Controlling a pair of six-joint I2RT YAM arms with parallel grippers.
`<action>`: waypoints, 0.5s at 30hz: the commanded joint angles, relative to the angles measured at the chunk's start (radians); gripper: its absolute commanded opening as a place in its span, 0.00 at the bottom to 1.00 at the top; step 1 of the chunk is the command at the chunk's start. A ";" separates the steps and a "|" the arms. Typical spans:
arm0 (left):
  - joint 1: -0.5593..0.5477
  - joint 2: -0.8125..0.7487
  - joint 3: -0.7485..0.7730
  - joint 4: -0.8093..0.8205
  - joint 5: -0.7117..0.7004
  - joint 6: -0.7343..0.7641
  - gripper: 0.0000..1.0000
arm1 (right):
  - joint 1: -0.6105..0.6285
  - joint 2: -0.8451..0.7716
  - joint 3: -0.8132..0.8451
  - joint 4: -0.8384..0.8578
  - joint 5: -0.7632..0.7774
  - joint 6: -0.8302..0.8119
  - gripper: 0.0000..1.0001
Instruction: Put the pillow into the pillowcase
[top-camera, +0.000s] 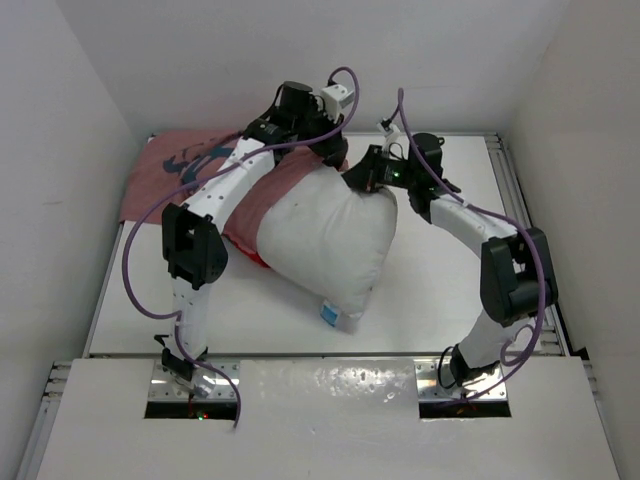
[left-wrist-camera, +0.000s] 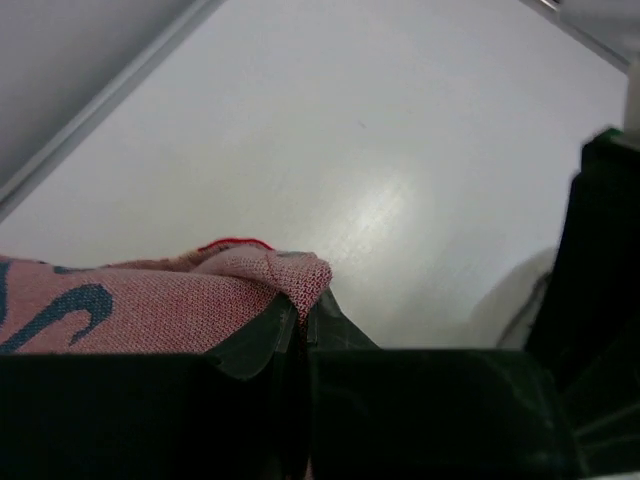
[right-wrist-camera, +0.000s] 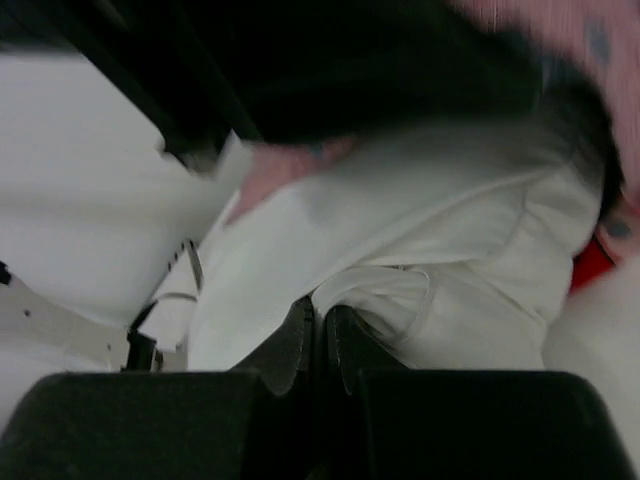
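The white pillow (top-camera: 330, 245) is held up by its far end over the middle of the table, its far end tucked against the pink pillowcase (top-camera: 165, 175). The pillowcase spreads to the back left, reverse side up with dark blue print. My left gripper (top-camera: 328, 152) is at the pillow's far edge and is shut on a fold of the pillowcase (left-wrist-camera: 150, 300); the left gripper (left-wrist-camera: 302, 305) shows its jaws pinching that fabric. My right gripper (top-camera: 370, 175) is at the pillow's far right corner. In the right wrist view the right gripper (right-wrist-camera: 320, 322) is shut on white pillow (right-wrist-camera: 450, 250) fabric.
A blue label (top-camera: 330, 313) marks the pillow's near corner. A red strip of pillowcase (top-camera: 255, 258) shows under the pillow's left side. Metal rails (top-camera: 515, 190) edge the white table, with walls close on the left, back and right.
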 joint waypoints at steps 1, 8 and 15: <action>-0.049 -0.023 0.086 -0.005 0.275 0.021 0.00 | 0.033 -0.023 -0.004 0.386 0.006 0.175 0.00; -0.068 -0.035 0.150 -0.100 0.587 0.115 0.00 | -0.028 0.090 -0.058 0.456 0.277 0.453 0.00; -0.048 -0.037 0.078 -0.191 0.325 0.217 0.74 | -0.042 0.089 0.037 -0.057 0.449 0.163 0.56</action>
